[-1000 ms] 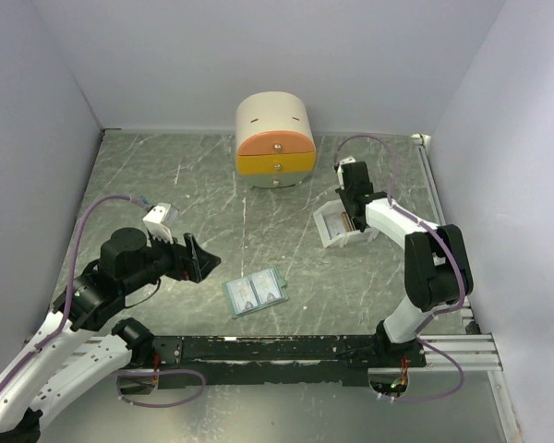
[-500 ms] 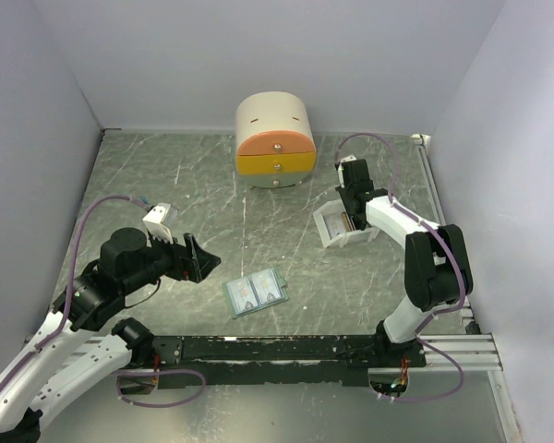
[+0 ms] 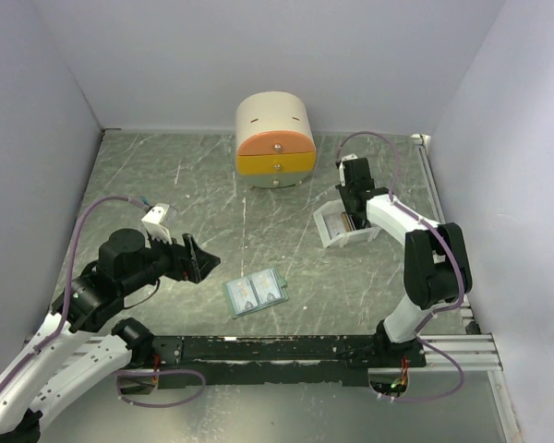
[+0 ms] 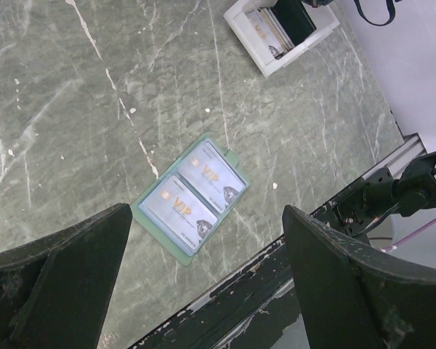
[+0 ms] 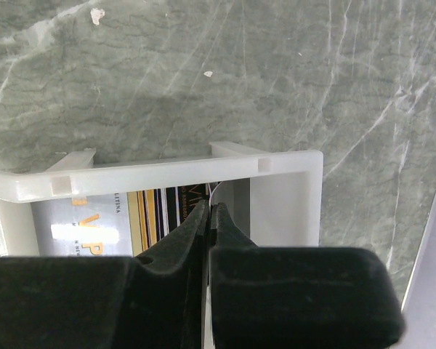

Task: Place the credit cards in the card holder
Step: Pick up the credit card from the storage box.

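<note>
The card holder (image 3: 255, 293) lies open and flat near the table's front middle, with two pale cards in its pockets; it also shows in the left wrist view (image 4: 191, 196). My left gripper (image 3: 197, 258) is open and empty, hovering left of it (image 4: 207, 240). The other credit cards (image 5: 149, 211) stand on edge in a white tray (image 5: 276, 163) at the right (image 3: 337, 238). My right gripper (image 5: 211, 212) reaches down into that tray (image 3: 352, 218), its jaws pressed together on the thin edge of one card.
A round cream-and-orange drawer box (image 3: 275, 138) stands at the back middle. The dark base rail (image 3: 286, 349) runs along the near edge. Walls close in the table on the left, back and right.
The left arm has stayed still. The right gripper stays in the tray, hardly moved.
</note>
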